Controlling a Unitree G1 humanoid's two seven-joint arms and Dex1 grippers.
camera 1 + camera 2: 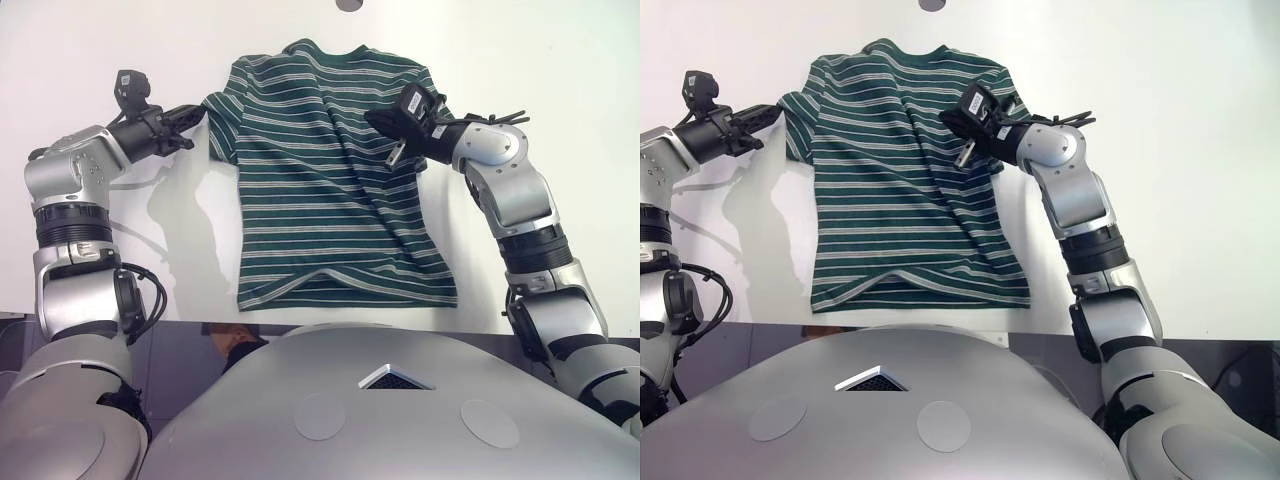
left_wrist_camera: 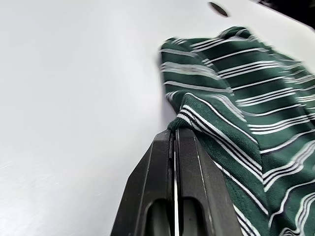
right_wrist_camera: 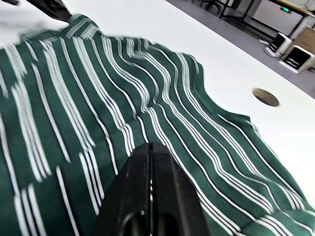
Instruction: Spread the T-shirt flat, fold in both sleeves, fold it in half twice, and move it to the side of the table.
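Two claws are on the T-shirt (image 1: 335, 180), which lies mid-table (image 1: 560, 60), collar away from the robot and hem rumpled by the near edge. The left gripper (image 1: 192, 114) is at the left sleeve (image 1: 222, 125); the right gripper (image 1: 378, 122) sits over the right shoulder.

From the left wrist, the fingers (image 2: 192, 162) are pressed together, pinching the sleeve's hem. A hard tug could drag the whole shirt askew.

From the right wrist, the fingers (image 3: 162, 187) are pressed together against the stripes. I can't tell whether cloth is caught; if not, that fold may slip.
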